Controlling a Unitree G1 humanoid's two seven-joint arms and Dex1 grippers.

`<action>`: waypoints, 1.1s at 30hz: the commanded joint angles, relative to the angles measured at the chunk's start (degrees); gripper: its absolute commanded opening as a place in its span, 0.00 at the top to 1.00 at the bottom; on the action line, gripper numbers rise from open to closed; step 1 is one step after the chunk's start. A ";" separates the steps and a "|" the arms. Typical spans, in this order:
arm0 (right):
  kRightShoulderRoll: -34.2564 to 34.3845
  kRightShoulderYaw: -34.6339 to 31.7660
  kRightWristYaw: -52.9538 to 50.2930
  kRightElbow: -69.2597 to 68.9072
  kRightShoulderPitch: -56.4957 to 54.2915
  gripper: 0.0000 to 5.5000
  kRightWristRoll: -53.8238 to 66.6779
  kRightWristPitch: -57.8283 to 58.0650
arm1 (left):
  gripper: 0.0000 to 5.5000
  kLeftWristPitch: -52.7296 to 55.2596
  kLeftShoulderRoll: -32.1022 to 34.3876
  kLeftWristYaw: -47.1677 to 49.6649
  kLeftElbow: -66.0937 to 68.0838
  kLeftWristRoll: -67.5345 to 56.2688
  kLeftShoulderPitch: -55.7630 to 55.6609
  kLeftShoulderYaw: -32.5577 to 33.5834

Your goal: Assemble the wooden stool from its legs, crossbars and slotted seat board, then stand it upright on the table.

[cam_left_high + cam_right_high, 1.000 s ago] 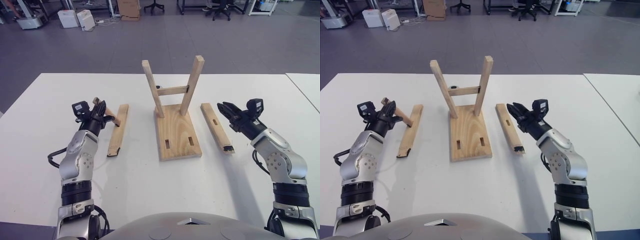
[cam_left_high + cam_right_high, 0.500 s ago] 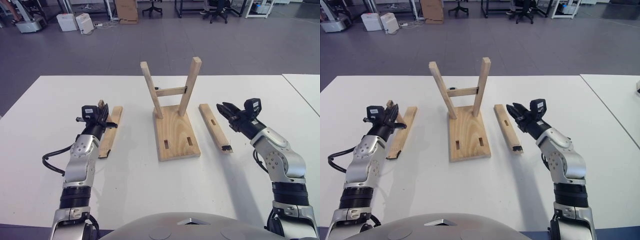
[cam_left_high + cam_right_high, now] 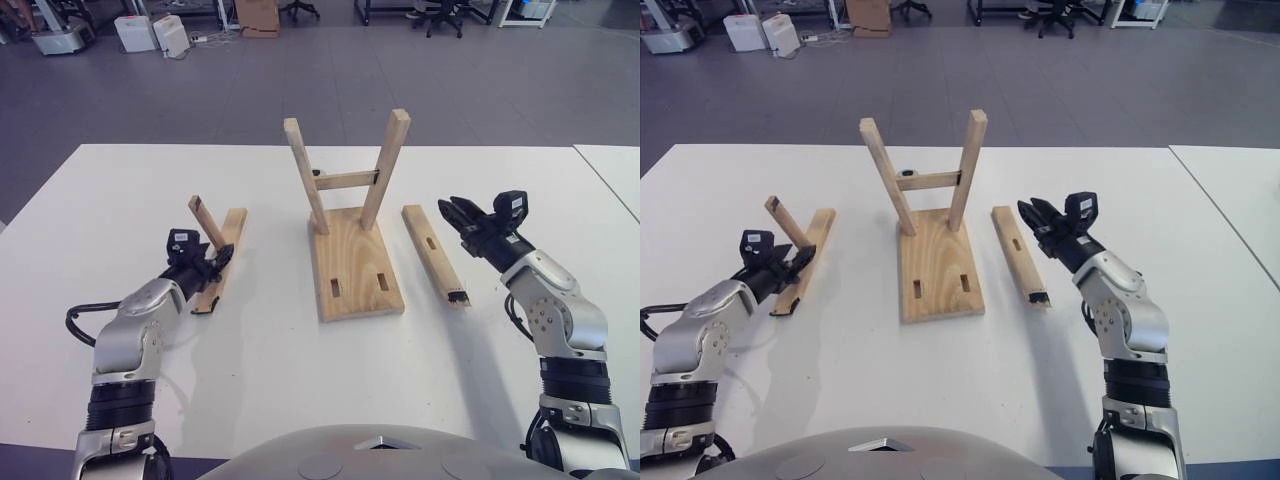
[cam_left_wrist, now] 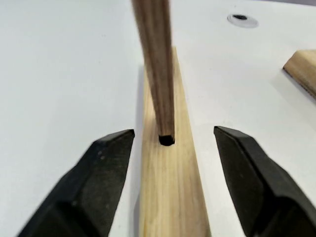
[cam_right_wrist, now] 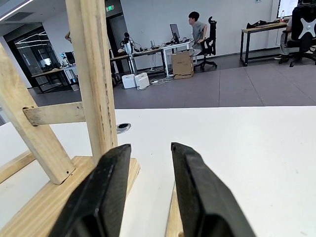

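While I stood by the white counter (image 3: 300, 370), the stool was only half built. The slotted seat board (image 3: 355, 265) lay flat in the middle of the frame. Two legs stood up from its far end, one on the left (image 3: 305, 175) and one on the right (image 3: 385, 170), and they leaned away from each other a little at the top. A short crossbar (image 3: 347, 181) joined them partway up. Two slots near the front of the board, one (image 3: 335, 289) beside the other (image 3: 382, 283), had nothing in them.

On the left side of the frame another leg (image 3: 231, 235) lay flat on the counter. A second crossbar (image 3: 206, 220) was stuck in its hole and poked up at a tilt. The left gripper (image 4: 172, 133) was down low around the middle of this leg. Its two black fingers were spread wide, one on each side of the wood, and neither one pressed on it.

On the right side of the frame the last leg (image 3: 433, 254) lay flat just beside the board. The right gripper (image 3: 450, 207) was near the far end of that leg, with a gap between its fingers and nothing held in them. It did not touch the wood.
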 commanded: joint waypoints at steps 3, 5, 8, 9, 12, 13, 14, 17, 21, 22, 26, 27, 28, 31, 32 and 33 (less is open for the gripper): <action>0.14 0.31 0.62 0.80 -0.73 0.72 -1.08 -0.48 | 0.35 2.88 2.70 -0.27 0.54 5.63 2.84 -4.71; 0.41 0.66 0.51 0.67 -0.57 0.72 -1.37 -0.48 | 0.37 3.60 2.23 -0.80 0.33 5.42 3.43 -4.52; 0.71 1.18 0.33 0.50 -0.48 0.72 -1.98 -0.43 | 0.47 2.29 1.87 -0.85 0.45 6.25 3.70 -4.12; 0.66 1.09 0.22 0.32 -0.53 0.72 -1.80 0.16 | 0.50 1.41 2.14 -0.91 0.71 6.86 3.66 -4.12; -0.10 -0.48 1.58 -1.75 -1.26 0.72 2.34 4.11 | 0.59 -4.08 1.89 -0.93 2.66 6.97 2.69 -1.25; -0.32 -2.12 1.62 -2.94 -2.52 0.72 5.25 5.83 | 0.62 -7.17 0.81 -0.95 2.48 5.04 0.83 1.53; -0.52 -3.97 1.33 -3.93 -4.44 0.72 8.44 7.64 | 0.63 -10.31 -0.03 -1.13 1.65 3.10 -1.43 4.04; -0.17 -7.79 -2.43 -7.42 -16.01 0.61 20.46 14.35 | 0.63 -14.09 -2.08 0.56 -5.75 -3.14 -13.06 8.80; 5.96 -5.68 -9.94 -5.45 -35.62 0.57 30.71 18.81 | 0.63 -11.15 -5.07 1.90 -14.73 -5.62 -26.06 1.24; 7.02 -5.10 -11.22 -4.33 -38.25 0.57 31.26 19.20 | 0.63 -10.64 -5.74 1.73 -15.42 -5.59 -27.54 -0.72; 11.08 -4.81 -17.17 3.25 -46.82 0.57 33.31 20.66 | 0.63 -9.08 -8.12 -0.18 -17.99 -4.40 -30.20 -9.90; 11.18 -5.03 -18.14 4.42 -47.67 0.57 33.39 20.94 | 0.63 -8.99 -8.38 -0.58 -18.02 -4.45 -30.34 -10.85; 11.13 -5.29 -18.78 5.10 -48.09 0.57 33.57 21.21 | 0.63 -9.01 -8.40 -0.91 -17.99 -4.26 -30.43 -11.59; 11.09 -6.22 -20.51 5.91 -48.76 0.57 35.27 22.45 | 0.63 -10.53 -7.30 -2.98 -17.88 -1.91 -29.59 -14.09; 10.96 -6.31 -21.09 6.20 -48.88 0.57 35.28 22.86 | 0.63 -11.15 -7.25 -3.42 -17.85 -1.27 -29.37 -14.44; 10.90 -6.37 -21.58 6.45 -48.95 0.57 35.21 23.11 | 0.63 -11.60 -7.22 -3.65 -17.85 -0.73 -29.28 -14.65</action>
